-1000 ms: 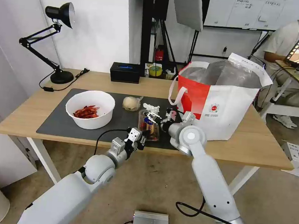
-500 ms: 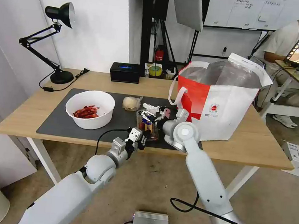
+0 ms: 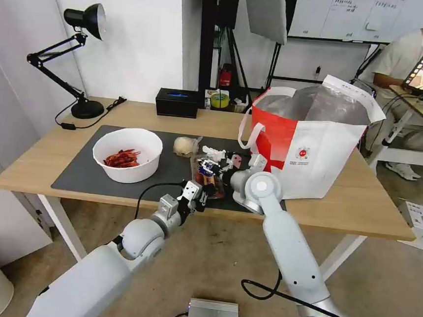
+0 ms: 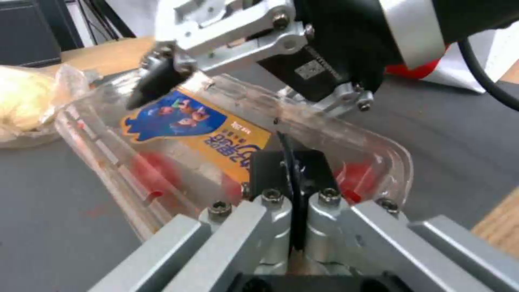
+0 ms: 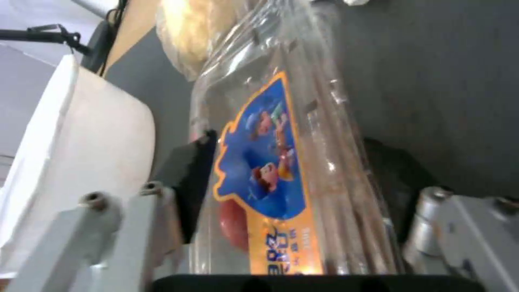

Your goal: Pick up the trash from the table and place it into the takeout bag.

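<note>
Head view showed both arms working on the clear hinged plastic tray [image 3: 209, 176], which lay on the dark mat of the table [image 3: 365, 201], between the white bowl [image 3: 127, 153] and the takeout bag [image 3: 311, 147]. The left gripper [image 3: 199, 197] sat at the tray's near edge; in the left wrist view its black pads [image 4: 292, 172] were pressed together on the thin rim of the tray [image 4: 216, 146], so it was clamped on the plastic. The right gripper [image 3: 212, 166] reached in from the bag's side, and in the right wrist view its fingers [image 5: 189, 178] were spread, one on each side of the tray [image 5: 281, 170] with its blue and orange label, not yet closed on it. Just beyond the right gripper's fingertips lay the balled plastic wrap [image 3: 186, 146], with the crumpled tissue [image 3: 214, 153] beside it. As a judgement, the risk lay in the flimsy shell: a squeeze across its width could buckle it or pop the hinged lid, spilling red bits onto the mat. The left gripper's thin pinch on the rim could also slip or tear if the two arms pulled against each other.
</note>
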Controlling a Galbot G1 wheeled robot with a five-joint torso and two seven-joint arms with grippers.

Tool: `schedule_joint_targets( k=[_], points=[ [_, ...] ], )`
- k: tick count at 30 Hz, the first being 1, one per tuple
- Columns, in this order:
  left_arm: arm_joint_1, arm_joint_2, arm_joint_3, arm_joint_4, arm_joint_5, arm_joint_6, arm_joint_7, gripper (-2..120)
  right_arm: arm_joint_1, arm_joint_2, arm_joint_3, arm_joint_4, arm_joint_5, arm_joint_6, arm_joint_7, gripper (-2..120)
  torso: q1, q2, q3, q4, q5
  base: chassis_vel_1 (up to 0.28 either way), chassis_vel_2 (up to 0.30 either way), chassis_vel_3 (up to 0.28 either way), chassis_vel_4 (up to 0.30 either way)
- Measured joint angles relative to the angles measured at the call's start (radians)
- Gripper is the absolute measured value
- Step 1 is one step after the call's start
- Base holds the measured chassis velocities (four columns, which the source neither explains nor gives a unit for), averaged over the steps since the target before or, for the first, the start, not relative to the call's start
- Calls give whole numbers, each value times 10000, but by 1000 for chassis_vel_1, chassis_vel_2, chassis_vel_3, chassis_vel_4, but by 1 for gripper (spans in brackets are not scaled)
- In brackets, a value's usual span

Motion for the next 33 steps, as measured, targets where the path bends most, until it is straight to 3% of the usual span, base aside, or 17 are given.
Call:
schedule_joint_targets(
  k=[3, 7, 8, 10, 14, 27, 33],
  points=[
    [14, 13, -16, 0, 0, -69, -10, 0, 28, -65, 0, 17, 107, -32, 142, 42, 0, 0, 0, 0, 0, 0, 0, 0, 0],
    [40, 9, -22, 0, 0, -78, -15, 0, 29, -104, 9, 17, 127, -36, 163, 34, 0, 0, -1, 0, -1, 0, 0, 0, 0],
    [47, 6, -24, -1, 0, -82, -20, 0, 29, -132, 22, 21, 139, -36, 169, 25, 0, 0, 0, 1, -1, 0, 0, 0, 0],
    [46, 4, -24, 2, 0, -84, -25, 0, 29, -144, 29, 27, 150, -36, 176, 22, 0, 0, 0, 0, -1, 0, 0, 0, 0],
    [6, -14, -20, 32, 1, -99, -33, 0, 29, -171, 50, 38, 193, -36, 186, 4, -1, 0, 0, 0, 0, 0, 0, 0, 0],
    [126, 73, -142, -261, -188, -215, -256, 0, 15, -209, 127, 38, 310, -36, 170, 0, -1, 0, -1, -1, -2, 0, 0, 0, 0],
    [524, 557, -783, -907, -393, -243, -299, 0, 29, -220, 179, 8, 351, -32, 134, 0, -2, 0, 0, 0, -2, 0, 0, 0, 0]
  ],
)
